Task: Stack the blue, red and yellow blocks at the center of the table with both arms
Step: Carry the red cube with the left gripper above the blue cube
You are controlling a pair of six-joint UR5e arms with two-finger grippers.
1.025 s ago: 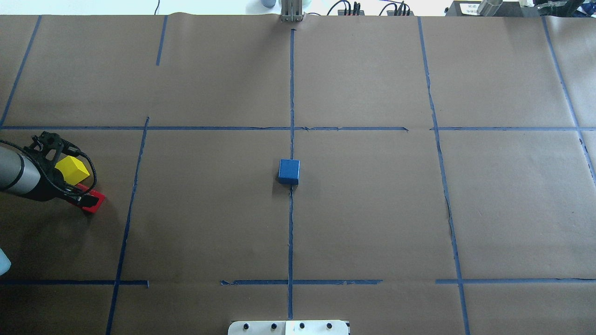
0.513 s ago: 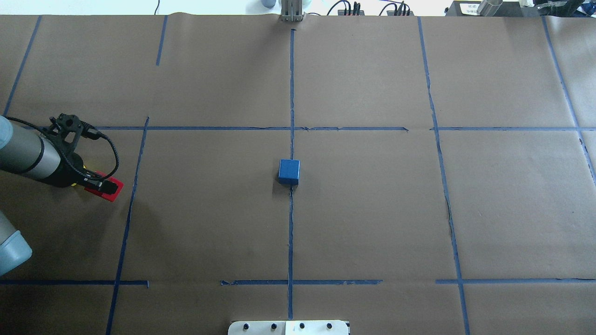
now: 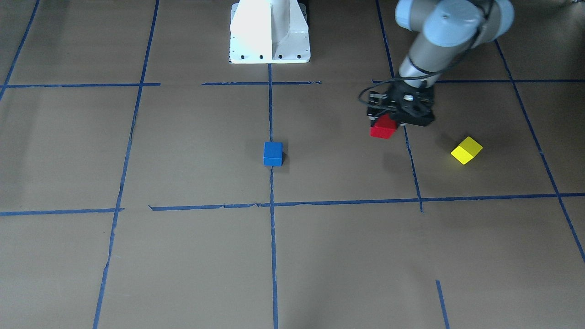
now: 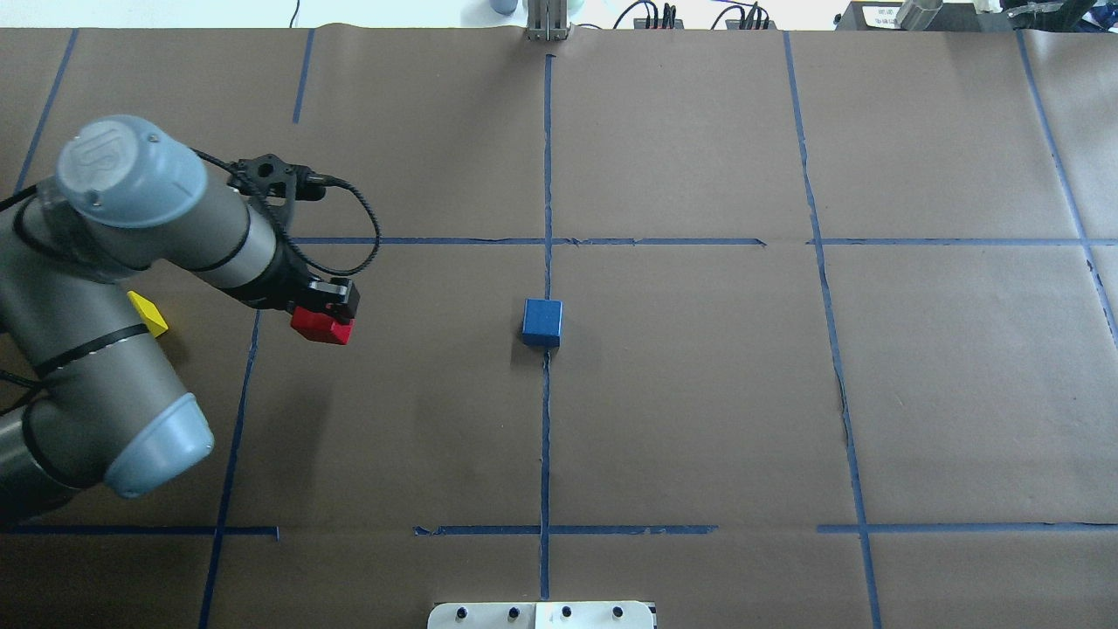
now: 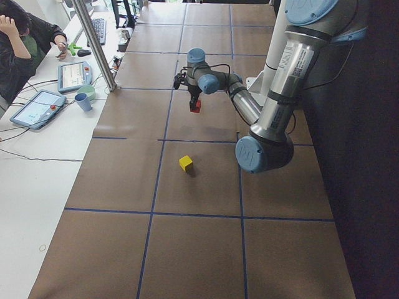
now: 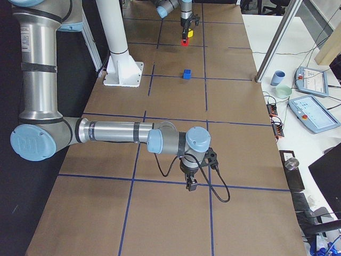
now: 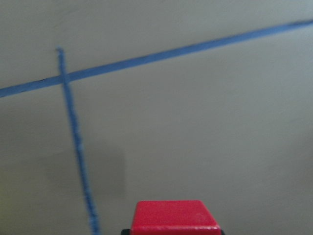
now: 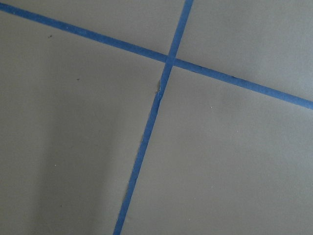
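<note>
Transport is your step in hand, by my reading: the red block [image 3: 382, 130] is bound for the blue block [image 3: 273, 153].

Front-facing view: your left gripper [image 3: 387, 122] is clamped on the red block and holds it clear of the bench [image 3: 137, 256], on the robot's left half. The blue block sits alone at the bench's centre, on the middle tape line [image 3: 270, 109]. The yellow block [image 3: 466, 150] lies nearer the left end, apart from both.

Overhead view: red hangs between yellow and blue. Your next move calls for carrying it squarely over blue, matching faces, then lowering and letting go (a skewed drop could nudge blue off centre).

Left side view: same carry, block off the surface.

Right side view: the right gripper [image 6: 191, 184] hovers low toward the bench's right end; whether its jaws are apart I cannot tell.

Left wrist view: only red's top over bench and tape.

Right wrist view: crossed tape, nothing else.

Count: one blue, one red, one yellow block; two grippers.
</note>
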